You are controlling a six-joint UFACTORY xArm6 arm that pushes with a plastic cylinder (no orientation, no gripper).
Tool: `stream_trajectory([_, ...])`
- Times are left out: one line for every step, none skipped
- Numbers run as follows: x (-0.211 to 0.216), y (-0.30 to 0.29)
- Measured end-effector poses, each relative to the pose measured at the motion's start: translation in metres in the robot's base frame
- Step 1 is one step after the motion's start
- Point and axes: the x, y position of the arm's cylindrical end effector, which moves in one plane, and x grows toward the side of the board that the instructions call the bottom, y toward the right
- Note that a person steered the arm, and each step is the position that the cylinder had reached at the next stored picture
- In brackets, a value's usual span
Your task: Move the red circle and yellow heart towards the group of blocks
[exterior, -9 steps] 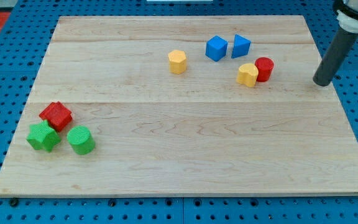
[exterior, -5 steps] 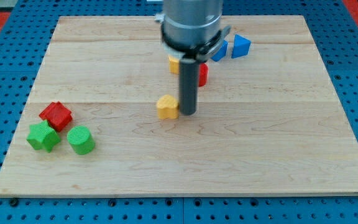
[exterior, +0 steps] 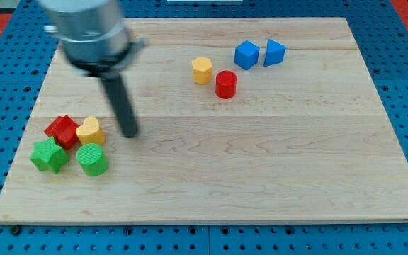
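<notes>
The yellow heart (exterior: 91, 131) sits at the view's lower left, touching the red block (exterior: 64, 130) and just above the green circle (exterior: 92, 159); a green block (exterior: 49, 155) lies left of that circle. The red circle (exterior: 226, 83) stands at the upper middle, right of and below a yellow hexagon (exterior: 202, 70). My tip (exterior: 129, 133) is moving over the board just right of the yellow heart, a small gap apart. The rod rises up and to the left from it.
Two blue blocks (exterior: 246, 54) (exterior: 275, 52) sit side by side at the view's top right. The wooden board (exterior: 275, 170) lies on a blue pegboard table.
My tip swept from the board's right edge to the lower left. The yellow heart was pushed left into the group beside the red block. The red circle shifted left near the yellow hexagon.
</notes>
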Motion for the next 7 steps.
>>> stream_trajectory([-0.032,0.141])
stream_trajectory([-0.09,0.182])
stream_trajectory([-0.102,0.132])
stream_trajectory([-0.089,0.009])
stream_trajectory([-0.085,-0.075])
stream_trajectory([-0.109,-0.083])
stream_trajectory([-0.084,-0.105])
